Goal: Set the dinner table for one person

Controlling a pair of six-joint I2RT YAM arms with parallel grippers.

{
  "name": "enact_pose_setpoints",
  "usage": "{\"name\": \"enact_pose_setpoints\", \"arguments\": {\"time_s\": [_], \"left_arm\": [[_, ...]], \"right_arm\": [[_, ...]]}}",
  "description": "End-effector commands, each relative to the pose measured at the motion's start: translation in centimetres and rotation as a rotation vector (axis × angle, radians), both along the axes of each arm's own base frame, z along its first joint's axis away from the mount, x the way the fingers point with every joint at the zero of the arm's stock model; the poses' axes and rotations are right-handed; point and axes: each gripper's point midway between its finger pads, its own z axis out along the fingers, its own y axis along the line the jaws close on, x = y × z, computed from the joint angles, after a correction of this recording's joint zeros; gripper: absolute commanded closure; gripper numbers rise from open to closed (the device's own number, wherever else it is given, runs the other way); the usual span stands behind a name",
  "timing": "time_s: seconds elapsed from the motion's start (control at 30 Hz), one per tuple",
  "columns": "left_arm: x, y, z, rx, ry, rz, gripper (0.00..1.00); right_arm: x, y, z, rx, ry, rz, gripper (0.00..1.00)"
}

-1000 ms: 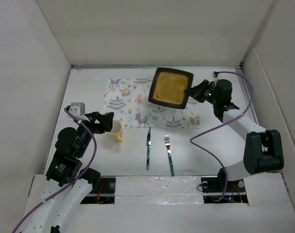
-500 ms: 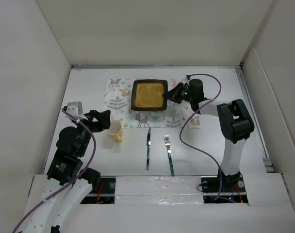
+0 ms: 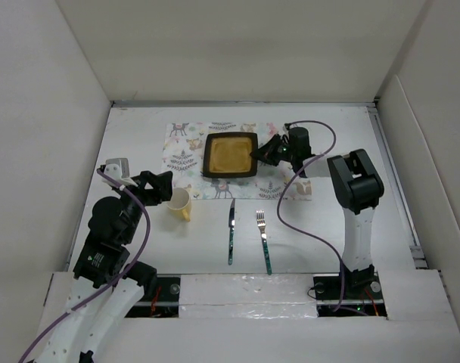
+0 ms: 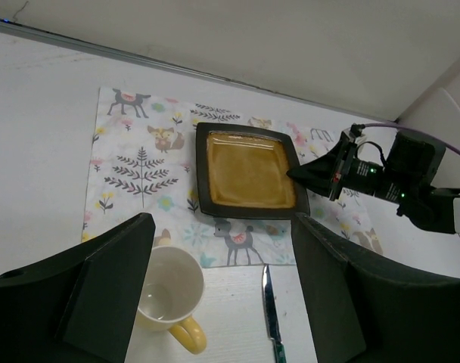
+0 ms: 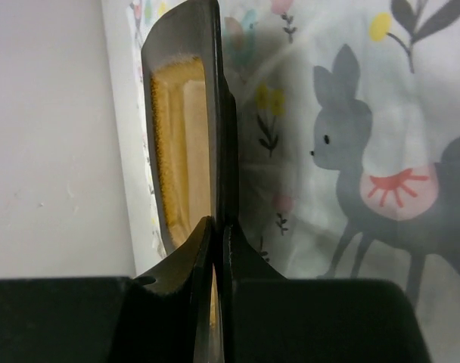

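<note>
The desk (image 3: pixel 328 219) spans the scene. Toward its far edge the placemat (image 3: pixel 186 155) carries the plate (image 3: pixel 231 153), its right rim pinched by the closed right claw (image 3: pixel 256 155). Mug (image 3: pixel 178 203), knife (image 3: pixel 231 231) and fork (image 3: pixel 263 240) lie nearer, apparently unplaced, and the left claw (image 3: pixel 160 187) gapes empty beside the mug.

Large matte white rectangular dinner table (image 3: pixel 132 140) walled in white, cloth placemat (image 3: pixel 186 157) printed with deer and trees lying flat towards the far side, yellow ceramic mug (image 3: pixel 178 204) upright just off its near-left corner, teal-handled metal knife (image 3: pixel 231 231) and fork (image 3: pixel 263 240) side by side nearer, apart.
</note>
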Motion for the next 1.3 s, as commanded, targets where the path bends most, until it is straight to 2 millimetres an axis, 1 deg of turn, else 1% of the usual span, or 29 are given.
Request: {"name": "enact_pose_setpoints", "arguments": {"time_s": [0.0, 0.17, 0.2, 0.23, 0.3, 0.33, 0.4, 0.43, 0.53, 0.57, 0.6, 0.67, 0.7, 0.73, 0.77, 0.8, 0.83, 0.87, 0.9, 0.93, 0.97, 1.03, 1.07, 1.1, 1.13, 1.17, 1.2, 1.23, 1.27], "left_arm": [[0.3, -0.3, 1.0, -0.011, -0.035, -0.009, 0.30], [0.4, -0.3, 1.0, -0.009, -0.034, -0.009, 0.30], [0.3, -0.3, 1.1, -0.011, -0.037, -0.012, 0.30], [0.4, -0.3, 1.0, -0.009, -0.034, -0.008, 0.30], [0.4, -0.2, 1.0, -0.010, -0.033, -0.005, 0.30], [0.3, -0.2, 1.0, -0.010, -0.031, -0.006, 0.30], [0.3, -0.2, 1.1, -0.014, -0.038, -0.004, 0.30], [0.4, -0.1, 1.0, -0.013, -0.037, 0.000, 0.30], [0.2, 0.0, 1.1, -0.013, -0.037, 0.002, 0.30], [0.2, 0.1, 1.2, -0.017, -0.042, 0.009, 0.30], [0.2, 0.1, 1.2, -0.017, -0.044, 0.009, 0.30], [0.1, 0.3, 1.2, -0.017, -0.044, 0.016, 0.31], [0.1, 0.3, 1.2, -0.019, -0.043, 0.014, 0.33], [0.1, 0.3, 1.2, -0.019, -0.045, 0.014, 0.41], [0.0, 0.3, 1.4, -0.022, -0.052, 0.013, 0.46], [0.1, 0.4, 1.3, -0.018, -0.050, 0.020, 0.51], [0.0, 0.4, 1.3, -0.019, -0.048, 0.020, 0.68], [0.0, 0.4, 1.3, -0.018, -0.047, 0.022, 0.77], [0.0, 0.5, 1.4, -0.019, -0.048, 0.022, 0.87], [0.0, 0.5, 1.4, -0.020, -0.048, 0.026, 1.00], [-0.1, 0.7, 1.5, -0.022, -0.049, 0.034, 1.00], [-0.4, 1.5, 1.8, -0.037, -0.062, 0.073, 1.00], [-0.4, 2.0, 1.9, -0.044, -0.070, 0.097, 1.00], [-0.6, 2.3, 2.1, -0.054, -0.078, 0.112, 1.00], [-0.9, 2.8, 2.4, -0.067, -0.089, 0.132, 0.94], [-0.9, 3.5, 2.5, -0.086, -0.094, 0.177, 0.83], [-1.1, 3.9, 2.4, -0.091, -0.094, 0.197, 0.74], [-1.3, 4.1, 2.6, -0.101, -0.104, 0.203, 0.59], [-1.8, 4.5, 3.3, -0.124, -0.135, 0.211, 0.47]], "right_arm": [[1.7, 1.6, 6.4, 0.105, -0.202, 0.061, 1.00], [2.3, 0.6, 4.8, 0.075, -0.146, 0.045, 1.00], [2.2, 0.6, 4.5, 0.063, -0.135, 0.048, 0.97], [2.1, 0.5, 4.1, 0.046, -0.125, 0.053, 0.85], [2.6, -0.1, 3.8, 0.014, -0.113, 0.043, 0.73], [2.5, -0.3, 3.0, -0.024, -0.091, 0.045, 0.63], [2.9, -0.8, 3.3, -0.052, -0.101, 0.044, 0.56], [2.8, -1.1, 2.9, -0.081, -0.093, 0.046, 0.51], [3.0, -1.9, 2.9, -0.135, -0.086, 0.047, 0.48], [2.9, -3.0, 2.2, -0.178, -0.076, 0.026, 0.48], [3.0, -3.0, 2.9, -0.176, -0.089, 0.024, 0.48], [2.9, -3.9, 3.2, -0.223, -0.100, -0.013, 0.49], [3.0, -5.2, 2.5, -0.263, -0.089, -0.057, 0.53], [2.7, -5.4, 3.7, -0.266, -0.113, -0.064, 0.54], [2.6, -6.2, 4.1, -0.269, -0.121, -0.082, 0.55], [2.5, -6.4, 4.7, -0.267, -0.144, -0.092, 0.63], [1.7, -7.1, 5.2, -0.268, -0.153, -0.106, 0.71], [1.4, -7.3, 5.9, -0.267, -0.173, -0.110, 0.78], [1.1, -7.5, 6.4, -0.275, -0.197, -0.115, 1.00], [0.0, -7.2, 6.3, -0.282, -0.205, -0.099, 1.00], [-1.3, -5.4, 8.6, -0.272, -0.273, -0.059, 1.00], [-3.4, -2.9, 10.0, -0.305, -0.356, -0.010, 1.00], [-6.7, 0.9, 11.4, -0.302, -0.424, 0.080, 1.00], [-7.9, 2.3, 11.6, -0.351, -0.481, 0.112, 1.00], [-9.5, 4.0, 12.0, -0.369, -0.511, 0.153, 1.00], [-11.2, 5.7, 12.4, -0.387, -0.551, 0.193, 1.00], [-14.6, 8.7, 12.8, -0.417, -0.611, 0.260, 1.00], [-16.1, 10.1, 12.9, -0.429, -0.636, 0.285, 1.00], [-20.0, 13.4, 12.9, -0.461, -0.687, 0.346, 0.69]]}}
